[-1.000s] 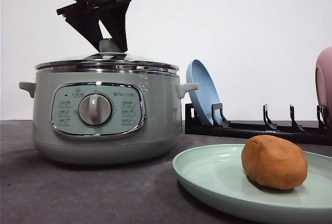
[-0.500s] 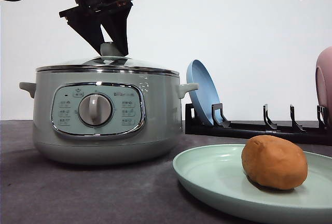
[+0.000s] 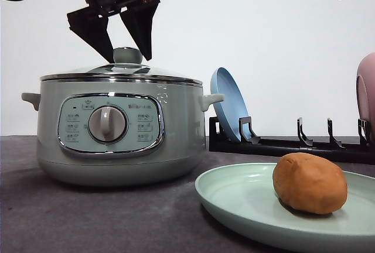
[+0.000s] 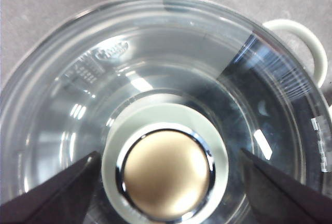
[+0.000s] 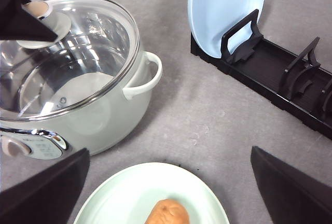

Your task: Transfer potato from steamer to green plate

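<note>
The potato [image 3: 309, 183] already lay on the green plate [image 3: 234, 197], well apart from the steamer [image 3: 117, 130] — so the transfer itself looked done. The glass lid [image 4: 155, 79] sat on the pot, and the left end effector [image 3: 124, 54] hung over the lid knob [image 3: 128, 55] with its fingers spread to either side, gripping nothing. The right end effector [image 5: 166, 182] hovered above the table [image 5: 207, 110], fingers wide apart and empty. Judging by this, closing up was the step in hand; next would be lifting the left arm clear.
</note>
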You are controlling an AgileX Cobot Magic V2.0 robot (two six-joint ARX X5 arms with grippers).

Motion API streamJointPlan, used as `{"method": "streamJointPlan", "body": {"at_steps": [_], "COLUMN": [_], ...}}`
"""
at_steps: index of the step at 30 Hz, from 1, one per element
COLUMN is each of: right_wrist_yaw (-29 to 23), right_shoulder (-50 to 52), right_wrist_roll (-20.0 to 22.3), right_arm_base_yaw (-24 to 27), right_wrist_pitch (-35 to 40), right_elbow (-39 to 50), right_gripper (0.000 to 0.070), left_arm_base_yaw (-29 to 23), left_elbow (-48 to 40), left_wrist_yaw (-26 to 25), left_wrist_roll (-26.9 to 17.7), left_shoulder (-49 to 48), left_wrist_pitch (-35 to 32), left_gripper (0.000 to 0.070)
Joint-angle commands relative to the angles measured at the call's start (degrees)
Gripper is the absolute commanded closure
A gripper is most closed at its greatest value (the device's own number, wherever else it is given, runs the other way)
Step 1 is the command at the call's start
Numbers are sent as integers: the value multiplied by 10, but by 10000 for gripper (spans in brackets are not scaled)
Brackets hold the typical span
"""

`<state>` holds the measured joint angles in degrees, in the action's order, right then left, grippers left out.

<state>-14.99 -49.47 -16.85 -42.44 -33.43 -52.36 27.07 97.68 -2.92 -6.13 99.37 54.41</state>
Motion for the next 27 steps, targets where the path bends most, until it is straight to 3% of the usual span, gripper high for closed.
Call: {"method": "streamJointPlan", "body": {"at_steps": [1,11,27], "right_wrist_yaw": [1,28,149], "right_shoulder": [-2,-2,-2], "right_wrist_roll": [6,12,13], "right_arm_base_yaw": [-6,-5,-6], "right_wrist_pitch": [3,-5,-83], "right_elbow": [-7,-7,-7], "right_gripper": [71,72,72], "left_arm_base_yaw": [4,6,19], "left_elbow": [28,70,75], "left_wrist_yaw": [-1,-5,-143], "left_wrist_roll": [-2,10,10], "left_shoulder": [-12,-75,-146], "left_wrist_pitch": [-2,27,183], "left_gripper": [141,147,150]}}
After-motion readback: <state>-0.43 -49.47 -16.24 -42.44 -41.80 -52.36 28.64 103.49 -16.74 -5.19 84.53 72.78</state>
